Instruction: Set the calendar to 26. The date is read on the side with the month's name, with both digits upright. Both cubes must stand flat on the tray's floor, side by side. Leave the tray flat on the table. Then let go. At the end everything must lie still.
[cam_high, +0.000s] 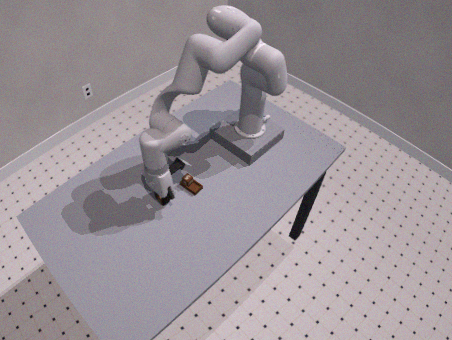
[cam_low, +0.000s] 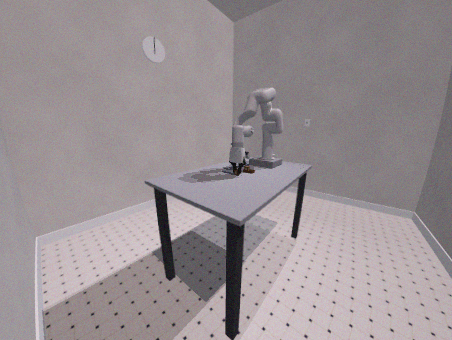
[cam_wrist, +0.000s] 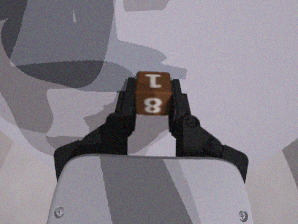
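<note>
1. One brown cube (cam_high: 158, 197) (cam_low: 237, 172) (cam_wrist: 153, 84) is clamped in the jaws, which press on two of its sides. It is out of the tray, down near the counter (cam_high: 200, 240) (cam_low: 220, 192). I cannot tell if it touches.

2. The tray (cam_high: 200, 189) (cam_low: 251, 171) sits just beside the jaws, on the counter. The other cube (cam_high: 187, 179) is in it, at one end. Its number is too small to read.

3. The close-up view shows a 1 and an 8 on the held cube. Both look upside down there. I cannot see the other sides, so I do not know where its 2 or 6 may be.

4. I think the job now is turning this cube to get the right number. The date is not made yet, as one cube is still missing from the tray.

5. If the cube needs another turn, the next move may be to set it down softly, let go, and grab it a new way. If its number is right, it should go up and over into the free spot.

6. That spot looks small. A bump could tip the other cube or push the tray, so go down slowly and straight, then let go.
</note>
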